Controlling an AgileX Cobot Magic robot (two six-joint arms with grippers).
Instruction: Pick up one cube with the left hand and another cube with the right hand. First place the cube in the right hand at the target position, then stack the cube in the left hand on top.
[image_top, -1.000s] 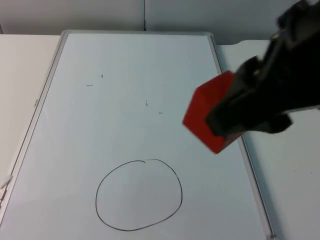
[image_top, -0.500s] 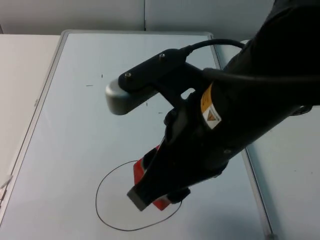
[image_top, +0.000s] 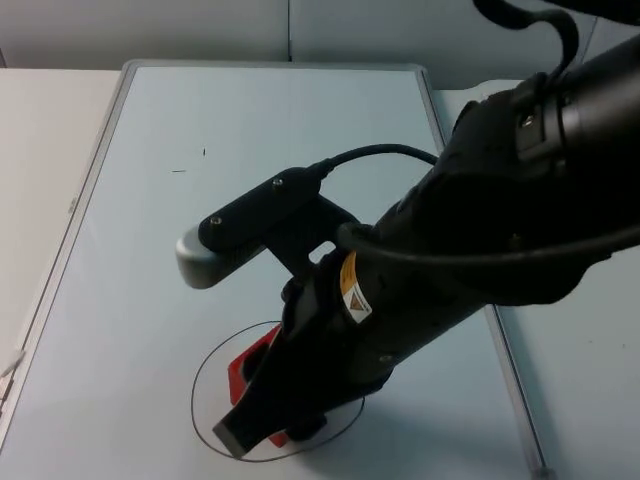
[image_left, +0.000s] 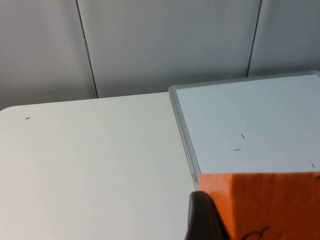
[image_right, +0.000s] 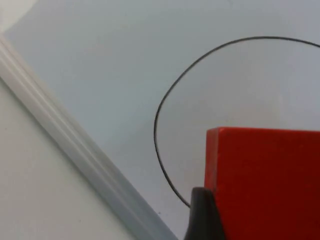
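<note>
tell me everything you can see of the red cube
The red cube is a plain, matte block with sharp edges and flat faces, no markings visible. The right gripper is shut on it, a black fingertip against one side. It sits low inside the drawn black circle on the whiteboard; whether it touches the board yet cannot be told. The arm hides most of it from above.
</note>
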